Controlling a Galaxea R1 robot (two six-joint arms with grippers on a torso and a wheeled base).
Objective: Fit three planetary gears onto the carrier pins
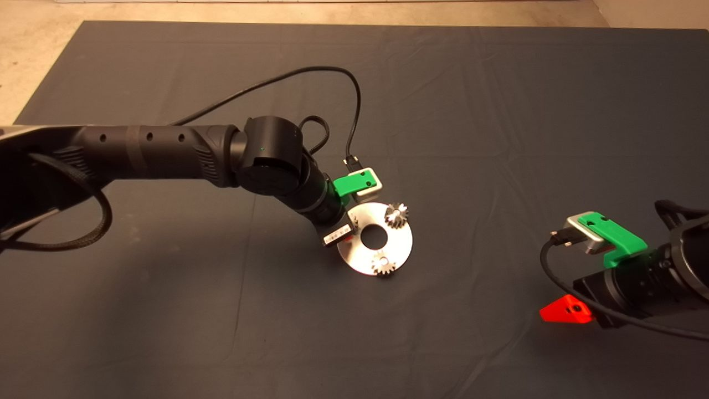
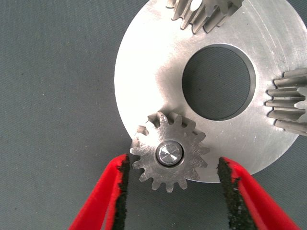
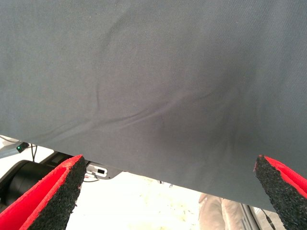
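The silver disc (image 1: 363,257) lies mid-mat, and its carrier pins are each covered by a gear. Two planetary gears (image 1: 396,214) (image 1: 383,264) sit on its far and near right. My left gripper (image 1: 348,228) hangs over the disc's left edge and hides the third gear there. In the left wrist view that third gear (image 2: 169,155) sits on a pin, whose tip (image 2: 169,154) shows in its hole. The left gripper (image 2: 173,163) is open, one pad (image 2: 123,191) on each side of that gear. The disc (image 2: 148,72) and the other two gears (image 2: 204,12) (image 2: 290,100) also show. My right gripper (image 1: 568,310) is parked at the lower right, open and empty (image 3: 168,191).
The dark mat (image 1: 498,111) covers the table. The left arm's black cable (image 1: 354,100) loops above the mat behind the disc. The right wrist view looks past the mat's edge (image 3: 144,167) at the pale floor.
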